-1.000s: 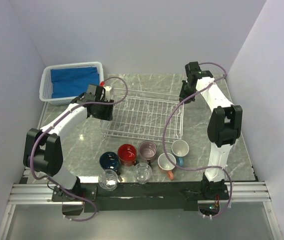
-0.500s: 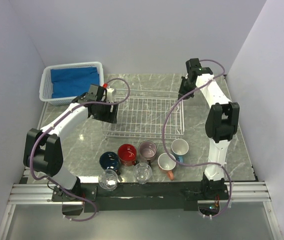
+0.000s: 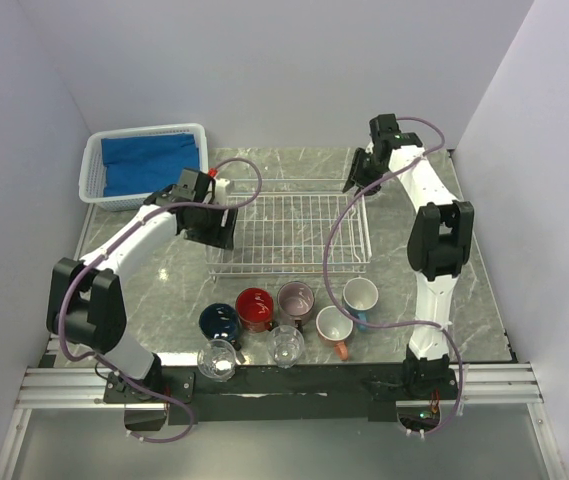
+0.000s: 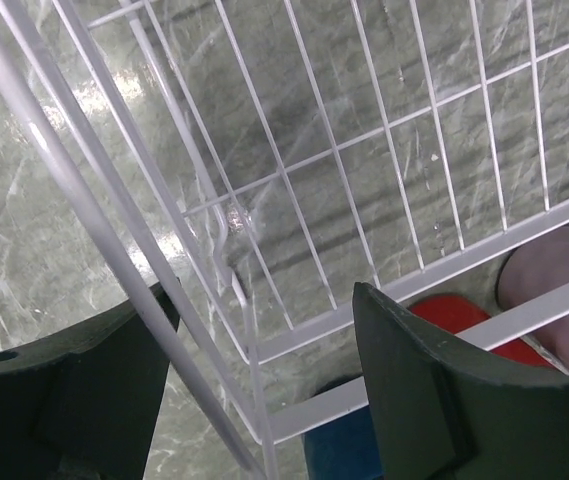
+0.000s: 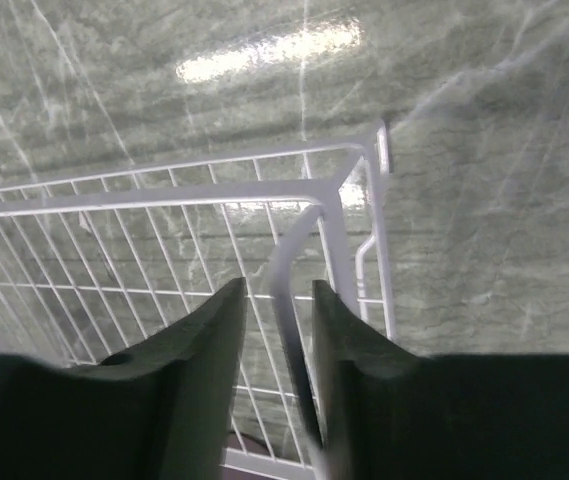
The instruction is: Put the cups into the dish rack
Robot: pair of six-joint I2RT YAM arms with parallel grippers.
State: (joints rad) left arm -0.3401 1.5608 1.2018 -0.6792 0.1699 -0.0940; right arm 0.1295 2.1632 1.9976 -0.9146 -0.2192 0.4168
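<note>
The white wire dish rack (image 3: 289, 230) sits square on the table with nothing in it. In front of it stand the cups: navy (image 3: 219, 320), red (image 3: 254, 308), mauve (image 3: 296, 298), salmon-orange (image 3: 334, 325), light blue (image 3: 361, 296), plus two clear glasses (image 3: 217, 358) (image 3: 286, 343). My left gripper (image 3: 216, 228) is at the rack's left side, open, with the rim wire (image 4: 69, 175) running loose between its fingers (image 4: 264, 385). My right gripper (image 3: 356, 186) is at the far right corner. Its jaws (image 5: 276, 295) stand slightly apart around a rim wire (image 5: 336, 245) without clamping it.
A white plastic basket (image 3: 94, 175) holding a blue cloth (image 3: 149, 160) stands at the back left. White walls close in both sides and the back. The left wrist view shows the red cup (image 4: 454, 315), mauve cup (image 4: 554, 280) and navy cup (image 4: 334, 440) through the rack's wires.
The rack has swung from a skewed lie to square with the table. My left gripper has opened off the rim, and my right gripper has loosened from shut.
</note>
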